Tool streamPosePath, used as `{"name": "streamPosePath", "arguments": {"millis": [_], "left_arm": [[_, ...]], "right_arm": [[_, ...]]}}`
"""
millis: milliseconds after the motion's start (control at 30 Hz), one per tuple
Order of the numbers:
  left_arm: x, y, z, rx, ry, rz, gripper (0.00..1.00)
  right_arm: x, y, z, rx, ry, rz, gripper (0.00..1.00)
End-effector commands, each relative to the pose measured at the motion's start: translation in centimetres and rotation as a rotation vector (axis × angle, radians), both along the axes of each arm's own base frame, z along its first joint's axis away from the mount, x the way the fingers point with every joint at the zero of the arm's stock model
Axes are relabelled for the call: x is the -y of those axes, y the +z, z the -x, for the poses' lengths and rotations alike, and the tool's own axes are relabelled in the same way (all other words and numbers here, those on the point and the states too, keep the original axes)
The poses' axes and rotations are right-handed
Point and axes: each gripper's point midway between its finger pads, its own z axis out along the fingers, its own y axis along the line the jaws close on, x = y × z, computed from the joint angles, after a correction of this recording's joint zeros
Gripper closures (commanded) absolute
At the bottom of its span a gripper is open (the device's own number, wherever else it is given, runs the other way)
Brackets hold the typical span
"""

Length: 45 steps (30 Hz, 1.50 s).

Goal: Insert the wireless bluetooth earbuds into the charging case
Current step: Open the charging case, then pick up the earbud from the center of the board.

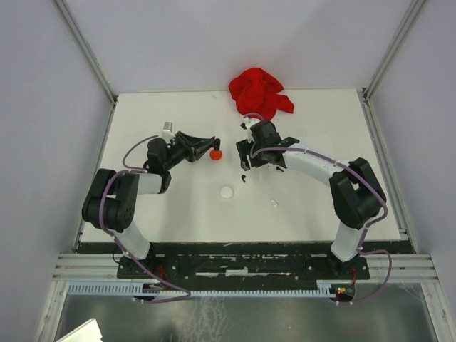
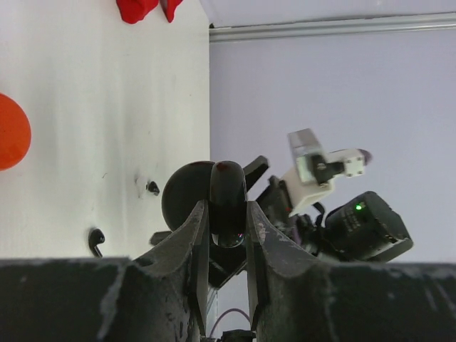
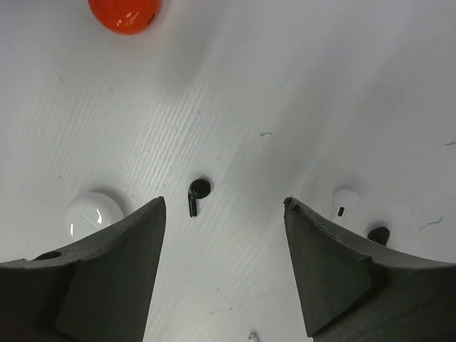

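Note:
My left gripper (image 2: 228, 214) is shut on a black round charging case (image 2: 228, 192), held on edge between the fingers; a dark round flap (image 2: 184, 194) shows behind it. In the top view this gripper (image 1: 208, 148) hangs beside an orange-red disc (image 1: 216, 154). My right gripper (image 3: 224, 203) stands open above the table with nothing between its fingers. A black earbud (image 3: 197, 194) lies on the table under the gap, nearer the left finger. The same earbud (image 1: 244, 178) shows just in front of the right gripper (image 1: 244, 161). Two black earbuds (image 2: 95, 241) (image 2: 152, 188) lie on the table in the left wrist view.
A red cloth (image 1: 260, 91) lies crumpled at the table's far edge. A white disc (image 1: 226, 192) sits mid-table, and a small white piece (image 1: 273, 203) lies to its right. In the right wrist view the orange-red disc (image 3: 125, 13) is ahead and a small white bud (image 3: 345, 199) lies right.

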Motion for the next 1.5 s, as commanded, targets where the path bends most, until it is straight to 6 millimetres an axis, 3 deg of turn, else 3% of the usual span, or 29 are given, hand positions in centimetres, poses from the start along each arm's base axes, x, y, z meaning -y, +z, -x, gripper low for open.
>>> {"name": "streamPosePath", "arguments": {"millis": [0, 233, 633, 1200, 1467], "left_arm": [[-0.4, 3.2, -0.2, 0.085, 0.038, 0.085, 0.97], [-1.2, 3.3, 0.2, 0.088, 0.056, 0.085, 0.97], [-2.4, 2.8, 0.4, 0.080, 0.078, 0.091, 0.97], [-2.9, 2.5, 0.4, 0.077, 0.087, 0.088, 0.97], [-3.0, 2.6, 0.4, 0.080, 0.090, 0.088, 0.97]], "right_arm": [[-1.6, -2.1, 1.4, -0.089, 0.041, 0.054, 0.26], [-3.2, -4.0, 1.8, -0.127, 0.057, 0.099, 0.36], [-3.3, -5.7, 1.6, -0.146, 0.042, 0.157, 0.43], [-3.0, -6.7, 1.8, -0.164, 0.045, 0.208, 0.58], [-3.0, -7.1, 1.7, -0.171, 0.043, 0.213, 0.60]]}}
